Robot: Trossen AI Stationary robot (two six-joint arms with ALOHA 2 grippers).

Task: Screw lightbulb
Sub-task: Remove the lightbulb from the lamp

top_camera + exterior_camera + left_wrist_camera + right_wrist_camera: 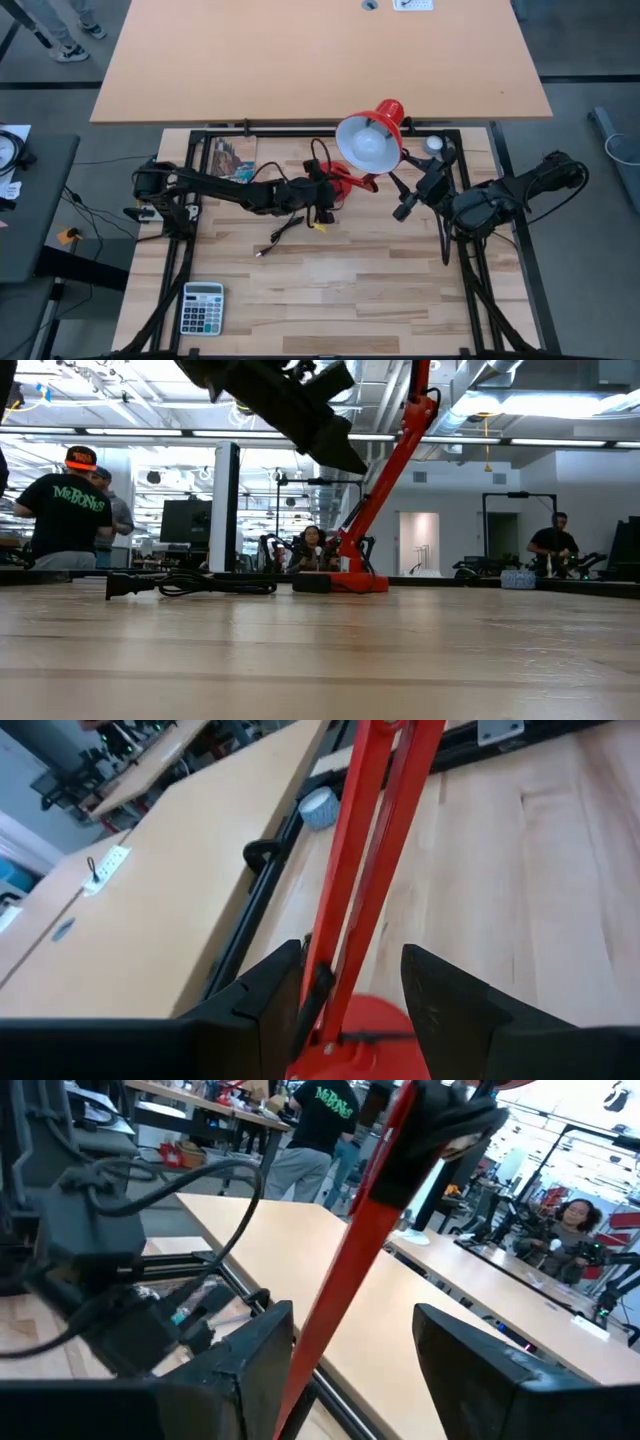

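Your left gripper (325, 196) sits open around the lamp (372, 140) arm — right gripper (404, 211) open beside it; bulb (433, 144) already in the lamp's socket.

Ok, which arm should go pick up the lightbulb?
Neither. The lightbulb is already inside the lamp shade, near the right gripper, which is open; the left gripper straddles the red lamp's arm.

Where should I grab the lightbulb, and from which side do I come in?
Nowhere: there is no loose lightbulb left to grab. The bulb is already inside the lamp shade.
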